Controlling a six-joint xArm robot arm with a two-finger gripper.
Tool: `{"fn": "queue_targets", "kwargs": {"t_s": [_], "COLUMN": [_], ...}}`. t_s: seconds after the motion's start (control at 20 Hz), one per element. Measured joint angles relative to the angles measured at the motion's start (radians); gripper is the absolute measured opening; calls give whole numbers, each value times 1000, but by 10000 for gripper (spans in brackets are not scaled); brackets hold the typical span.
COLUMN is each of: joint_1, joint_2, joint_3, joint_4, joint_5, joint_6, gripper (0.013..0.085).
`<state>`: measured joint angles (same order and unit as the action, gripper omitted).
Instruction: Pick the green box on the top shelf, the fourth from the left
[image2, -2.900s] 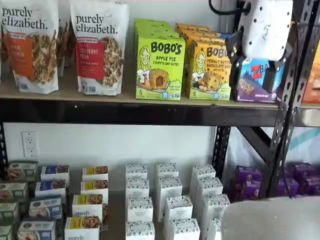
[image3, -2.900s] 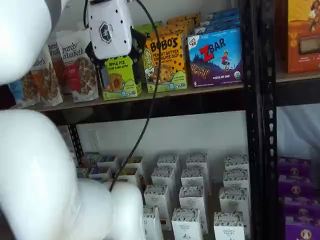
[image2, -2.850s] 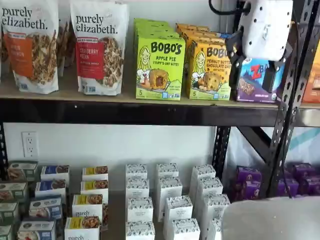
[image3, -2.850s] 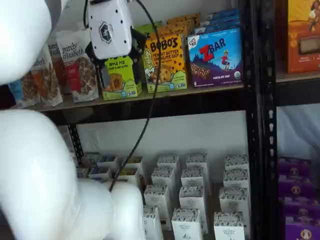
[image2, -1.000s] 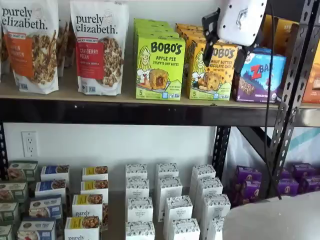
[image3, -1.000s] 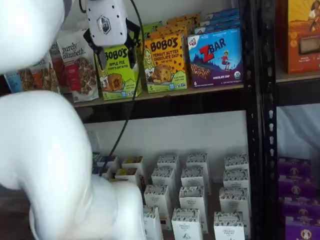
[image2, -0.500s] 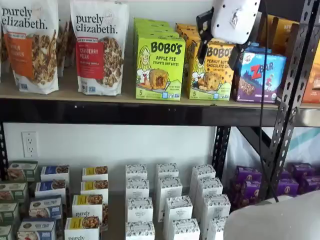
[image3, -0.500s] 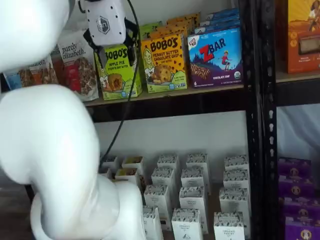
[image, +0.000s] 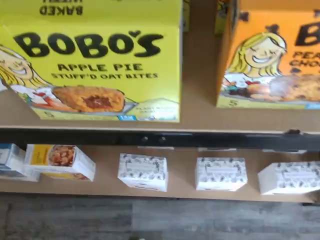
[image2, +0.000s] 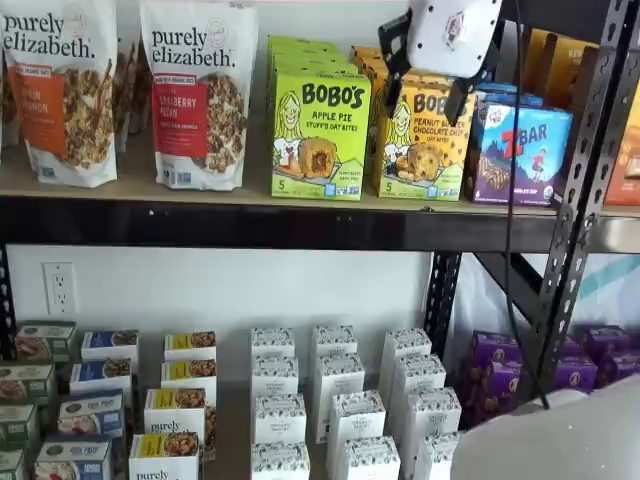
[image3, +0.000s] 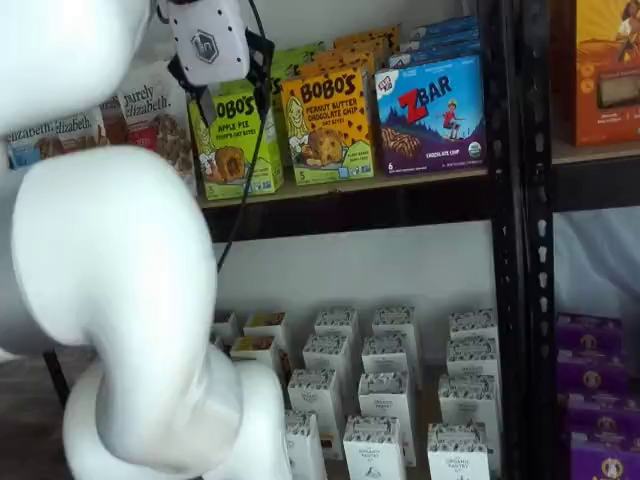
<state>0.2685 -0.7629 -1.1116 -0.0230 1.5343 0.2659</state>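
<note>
The green box (image2: 320, 135) stands upright on the top shelf (image2: 250, 225), lime-green and lettered "BOBO'S Apple Pie". It also shows in a shelf view (image3: 237, 140), and it fills much of the wrist view (image: 100, 65). My gripper (image2: 425, 92) hangs in front of the shelf with a plain gap between its black fingers, so it is open and holds nothing. In one shelf view it lies over the yellow-orange Bobo's box (image2: 420, 140), right of the green box. In a shelf view the gripper (image3: 228, 88) overlaps the green box's upper part.
Two "purely elizabeth" bags (image2: 198, 95) stand left of the green box and a ZBar box (image2: 520, 150) stands at the right. A black perforated upright (image2: 580, 190) borders the bay. White cartons (image2: 335, 400) fill the lower shelf. My white arm (image3: 120, 300) blocks the left.
The gripper has moved left along the top shelf, from in front of the ZBar box to the Bobo's boxes. Its fingers stay apart. No box has moved.
</note>
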Motion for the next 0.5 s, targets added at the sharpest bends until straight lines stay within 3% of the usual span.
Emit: {"fn": "queue_targets", "kwargs": {"t_s": [0.5], "joint_1": [-21], "joint_2": [131], "joint_3": [-114], "joint_4": [88], "joint_5": [7], "joint_6": [-19], "gripper": [850]}}
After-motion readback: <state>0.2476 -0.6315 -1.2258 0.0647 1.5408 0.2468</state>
